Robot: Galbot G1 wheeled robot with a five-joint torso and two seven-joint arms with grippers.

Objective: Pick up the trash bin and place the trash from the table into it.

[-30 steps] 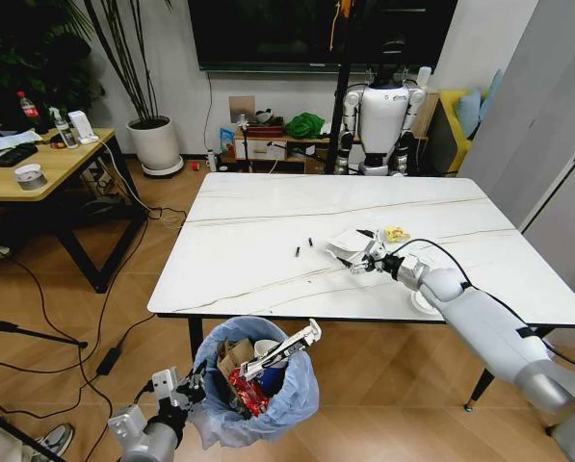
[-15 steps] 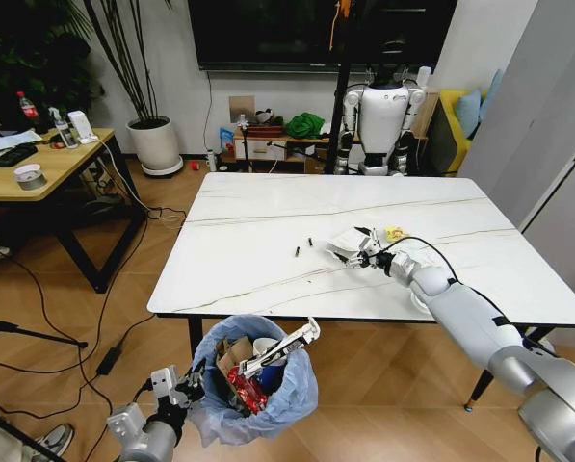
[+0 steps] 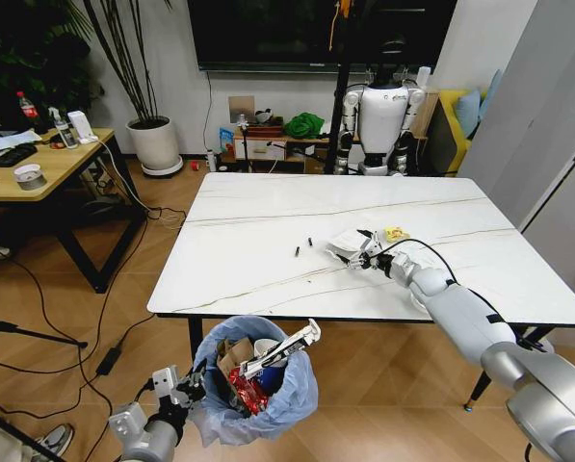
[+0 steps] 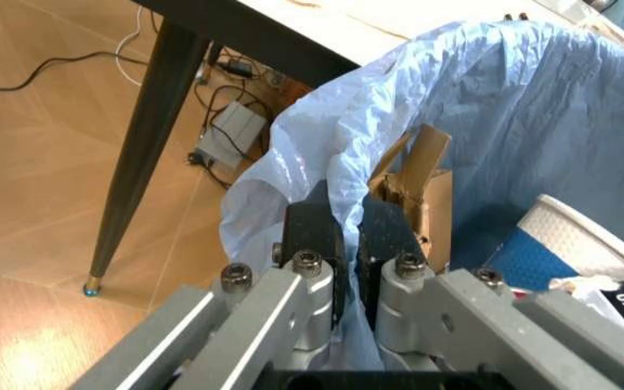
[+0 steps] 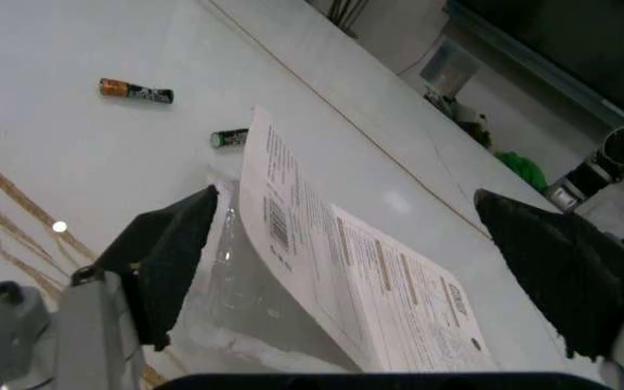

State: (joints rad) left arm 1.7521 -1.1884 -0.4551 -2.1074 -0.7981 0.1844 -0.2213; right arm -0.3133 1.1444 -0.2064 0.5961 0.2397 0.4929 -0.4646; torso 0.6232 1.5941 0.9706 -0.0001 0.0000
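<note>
The trash bin [image 3: 258, 385], dark and lined with a light-blue bag [image 4: 529, 106], hangs just off the table's near edge. My left gripper [image 3: 185, 389] [image 4: 347, 244] is shut on its bag rim. Inside it lie a brown carton [image 4: 421, 191], a blue-and-white paper cup [image 4: 578, 248] and a red wrapper [image 3: 245, 395]. On the marble table [image 3: 258, 212], my right gripper [image 3: 364, 252] [image 5: 361, 276] stands open, its fingers [image 5: 171, 244] on either side of a white printed paper [image 5: 344, 260] [image 3: 346, 240]. A yellow scrap [image 3: 395, 233] lies just behind it. A white disc [image 3: 422, 304] peeks out beside the right forearm.
Two small batteries [image 3: 298, 251] [image 3: 310, 241] [image 5: 136, 91] [image 5: 228, 138] lie on the table left of the paper. A light-wood desk [image 3: 37, 168] stands at the far left, a white plant pot [image 3: 156, 144] by the wall, another robot [image 3: 381, 120] behind the table. Cables cross the floor on the left.
My right gripper has crept slightly farther across the table onto the white paper, the arm stretching out. The left gripper and the bin have stayed put.
</note>
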